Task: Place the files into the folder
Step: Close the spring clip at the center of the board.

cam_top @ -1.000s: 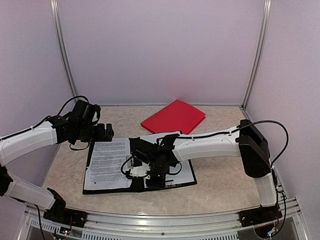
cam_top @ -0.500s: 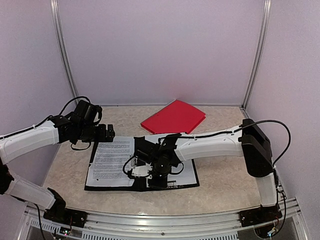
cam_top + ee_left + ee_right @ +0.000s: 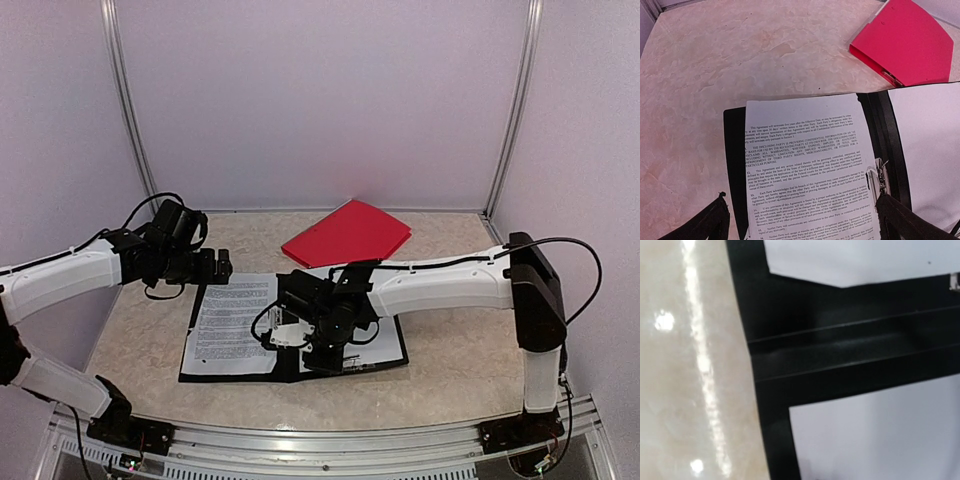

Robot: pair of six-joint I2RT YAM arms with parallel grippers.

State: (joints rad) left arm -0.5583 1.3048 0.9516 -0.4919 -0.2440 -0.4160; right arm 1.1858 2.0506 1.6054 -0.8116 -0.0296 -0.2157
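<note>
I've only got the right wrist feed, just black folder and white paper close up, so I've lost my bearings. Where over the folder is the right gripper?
Observer: The right gripper is low over the right half of the open black folder, towards its near edge.
Operator: What's on the left half?
Observer: A printed sheet lies there, with a metal clip at its spine side.
Operator: And the other arm?
Observer: The left gripper hovers open near the folder's far left corner; a closed red folder lies beyond.
</note>
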